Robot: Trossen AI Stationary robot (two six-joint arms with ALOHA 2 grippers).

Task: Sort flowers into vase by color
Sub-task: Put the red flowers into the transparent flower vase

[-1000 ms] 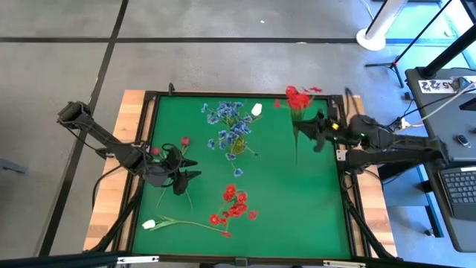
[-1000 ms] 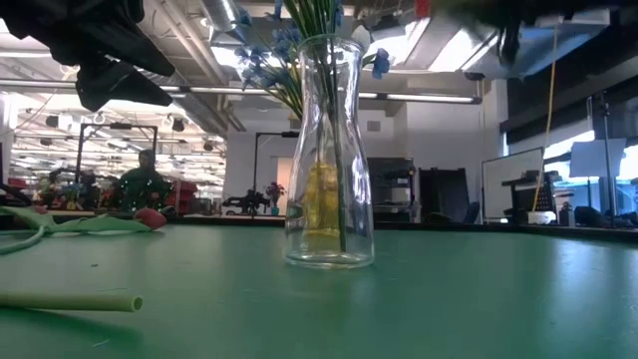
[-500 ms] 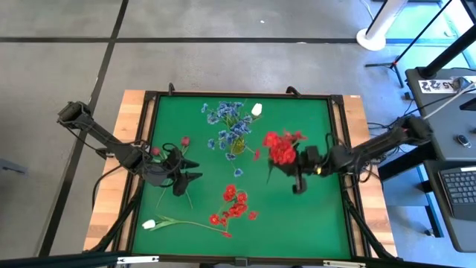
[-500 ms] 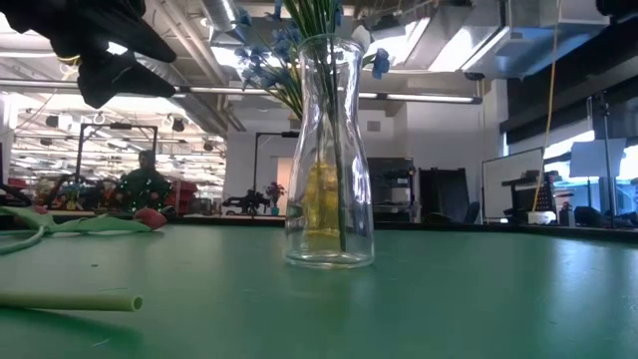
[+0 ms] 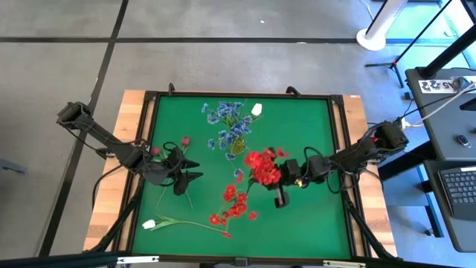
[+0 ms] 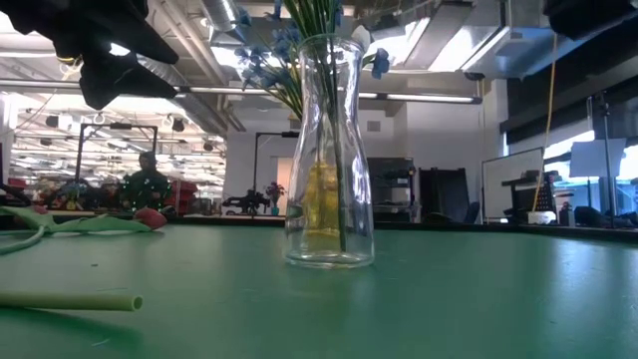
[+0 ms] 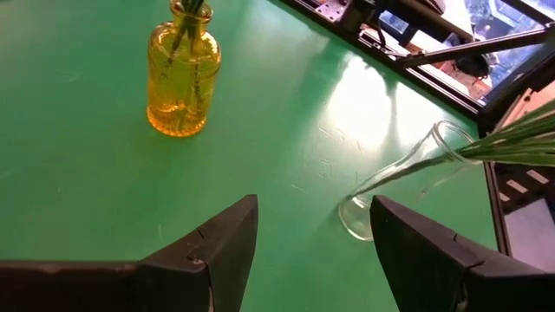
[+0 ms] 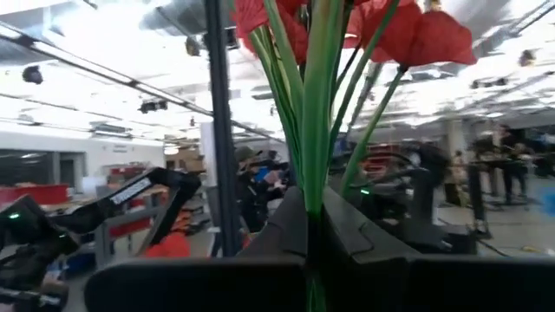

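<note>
Right gripper [image 5: 286, 179] has swung its clamped red spray [image 5: 262, 167] inward, now mid-table beside the blue-filled vase [image 5: 236, 146]; carrying step; next, find the red flowers' vase; left gripper [image 5: 186, 173] waits, fingers spread

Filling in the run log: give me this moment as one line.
right gripper: shut on red spray, mid-table | left gripper: open, empty, left side | clear vase: red flowers

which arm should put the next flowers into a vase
Right: the right gripper is already shut on the red-blossomed green-stemmed spray above the mat. The left gripper hangs open and empty.
</note>
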